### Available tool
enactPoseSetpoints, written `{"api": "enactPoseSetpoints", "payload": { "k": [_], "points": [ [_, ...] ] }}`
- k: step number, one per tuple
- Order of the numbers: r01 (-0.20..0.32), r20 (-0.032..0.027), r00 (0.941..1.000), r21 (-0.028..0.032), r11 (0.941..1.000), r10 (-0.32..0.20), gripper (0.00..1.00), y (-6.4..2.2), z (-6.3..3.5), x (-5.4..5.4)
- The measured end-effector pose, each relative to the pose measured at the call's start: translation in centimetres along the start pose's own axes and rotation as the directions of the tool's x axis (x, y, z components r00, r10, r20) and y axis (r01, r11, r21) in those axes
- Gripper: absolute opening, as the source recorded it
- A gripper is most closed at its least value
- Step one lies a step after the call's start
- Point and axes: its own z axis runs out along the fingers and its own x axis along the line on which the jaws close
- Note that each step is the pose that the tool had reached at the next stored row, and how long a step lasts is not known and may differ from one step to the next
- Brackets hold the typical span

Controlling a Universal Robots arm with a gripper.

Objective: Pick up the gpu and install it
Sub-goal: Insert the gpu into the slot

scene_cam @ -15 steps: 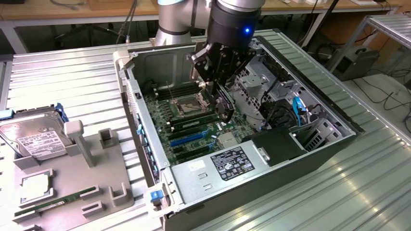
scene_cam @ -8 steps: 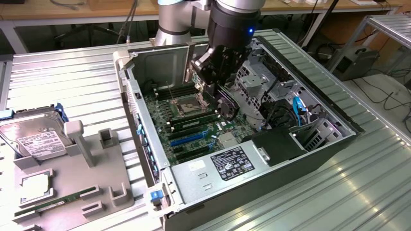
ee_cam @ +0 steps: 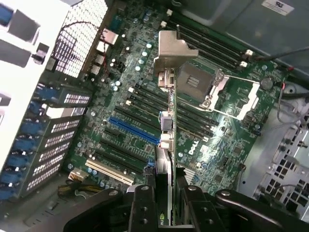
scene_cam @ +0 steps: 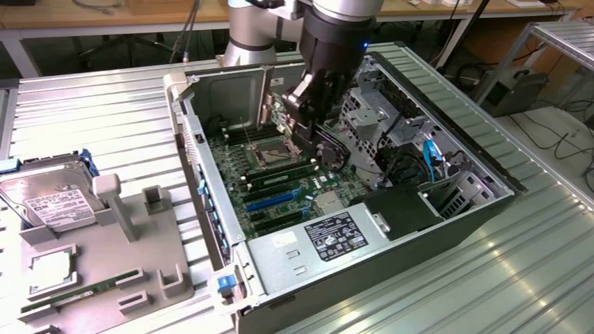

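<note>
My gripper (ee_cam: pixel 165 205) is shut on the gpu (ee_cam: pixel 165 159), which the wrist view shows edge-on between the black fingers (ee_cam: pixel 142 205). The card's silver metal bracket (ee_cam: pixel 174 50) sticks out at its far end. The card hangs above the green motherboard (ee_cam: pixel 227 140), roughly over the black slots beside the long blue slot (ee_cam: pixel 133 130), and I cannot tell whether it touches them. In the exterior view the gripper (scene_cam: pixel 311 118) reaches down into the open computer case (scene_cam: pixel 464 209) with the dark gpu (scene_cam: pixel 327 149) under it, near the CPU socket (scene_cam: pixel 278 149).
Drive cages (scene_cam: pixel 371 111) and cables crowd the case on the exterior view's right of the arm. The power supply (scene_cam: pixel 325 240) fills the case's near end. Outside, on the exterior view's left, a grey fixture (scene_cam: pixel 102 264) carries a hard drive (scene_cam: pixel 51 202) and a memory stick (scene_cam: pixel 79 296).
</note>
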Motion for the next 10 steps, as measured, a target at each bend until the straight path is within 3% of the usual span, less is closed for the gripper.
{"api": "enactPoseSetpoints", "payload": {
  "k": [2, 5, 7, 10],
  "points": [
    [0.036, -0.0002, 0.9993, -0.0001, 0.9993, -0.036, 0.26, 0.00, 0.05, 0.00],
    [0.110, -0.0004, 0.9939, -0.0004, 0.9939, -0.110, 0.26, 0.00, 0.17, 0.00],
    [0.152, -0.0006, 0.9883, -0.0006, 0.9883, -0.152, 0.26, 0.00, 0.24, 0.00],
    [0.224, -0.0008, 0.9746, -0.0010, 0.9746, -0.224, 0.26, 0.00, 0.37, 0.00]
  ]
}}
